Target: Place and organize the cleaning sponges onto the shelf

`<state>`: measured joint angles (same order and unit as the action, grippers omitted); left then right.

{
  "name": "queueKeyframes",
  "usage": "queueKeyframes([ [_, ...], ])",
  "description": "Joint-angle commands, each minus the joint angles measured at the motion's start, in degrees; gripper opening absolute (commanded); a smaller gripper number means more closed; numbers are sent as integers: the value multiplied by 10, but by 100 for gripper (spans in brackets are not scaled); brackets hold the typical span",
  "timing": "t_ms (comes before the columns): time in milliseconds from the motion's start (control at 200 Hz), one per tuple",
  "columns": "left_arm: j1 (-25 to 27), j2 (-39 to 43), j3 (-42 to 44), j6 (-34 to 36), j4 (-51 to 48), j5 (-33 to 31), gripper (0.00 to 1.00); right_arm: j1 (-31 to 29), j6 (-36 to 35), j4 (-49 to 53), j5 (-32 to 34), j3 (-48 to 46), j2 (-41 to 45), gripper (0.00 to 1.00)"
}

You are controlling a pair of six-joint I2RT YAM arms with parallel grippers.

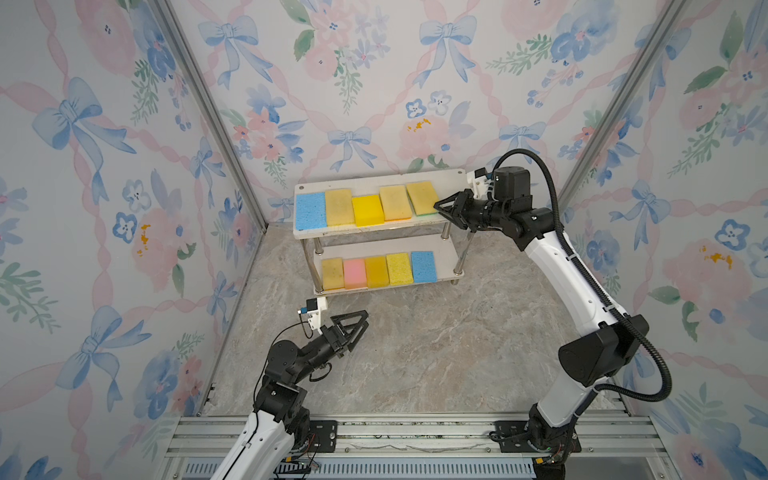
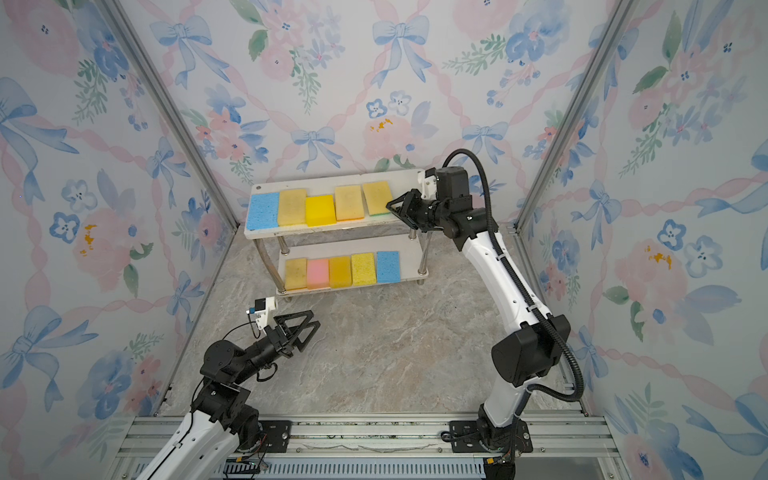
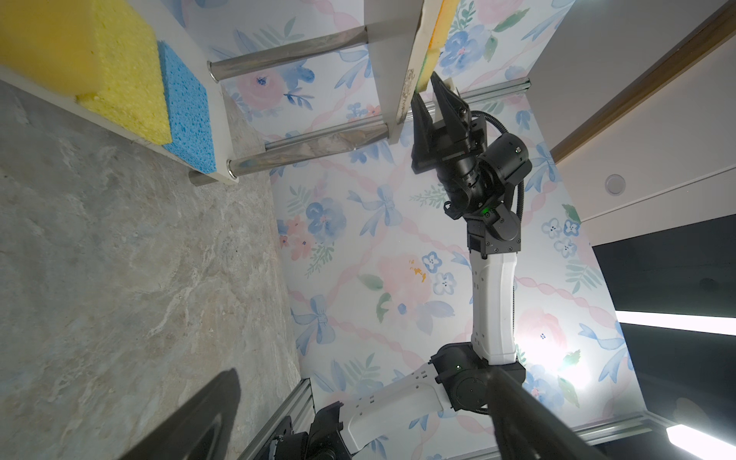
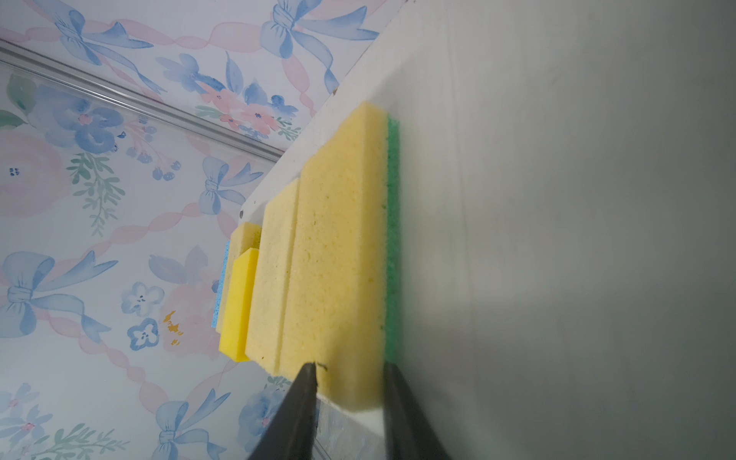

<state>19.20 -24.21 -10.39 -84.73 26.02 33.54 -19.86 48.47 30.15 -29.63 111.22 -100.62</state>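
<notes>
The shelf stands at the back of the table, with a row of several cleaning sponges on each white board. The upper row runs from a blue sponge to a yellow sponge with a green underside at the right end. A pink sponge and a blue one lie in the lower row. My right gripper is open, its fingers astride the near corner of the green-backed sponge without squeezing it. My left gripper hangs wide open and empty above the table, in front of the shelf's left leg.
Floral-papered walls close in on three sides, with aluminium posts in the back corners. The shelf's chrome legs stand on the marble table top. A metal rail with both arm bases runs along the front edge.
</notes>
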Motion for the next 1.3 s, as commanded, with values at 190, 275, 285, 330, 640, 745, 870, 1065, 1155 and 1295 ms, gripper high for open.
queueKeyframes([
  [190,-6,-2,2,1,3,12,98,2,-6,-5,-15,-10,37,37],
  [275,-6,-2,3,1,3,11,98,-2,-6,-5,-22,-10,36,39],
  [285,-6,-2,3,1,3,11,98,-2,-6,-5,-23,-9,36,39],
  [330,-6,-2,2,0,3,12,98,-5,-6,-3,-25,-7,35,39],
  [640,-7,1,6,-1,3,14,98,-11,-14,6,-28,-8,31,45],
  [745,-9,3,8,0,3,14,98,-12,-40,49,-11,13,23,47],
  [870,-10,4,9,-1,3,15,98,-23,-101,151,20,77,-6,52],
  [1065,-12,5,11,-3,3,17,98,-64,-221,352,102,252,-93,56],
  [1155,-13,7,11,-3,3,19,98,-79,-248,398,154,293,-108,57],
  [1295,-14,7,11,-4,3,18,98,-85,-255,395,197,269,-83,60],
])
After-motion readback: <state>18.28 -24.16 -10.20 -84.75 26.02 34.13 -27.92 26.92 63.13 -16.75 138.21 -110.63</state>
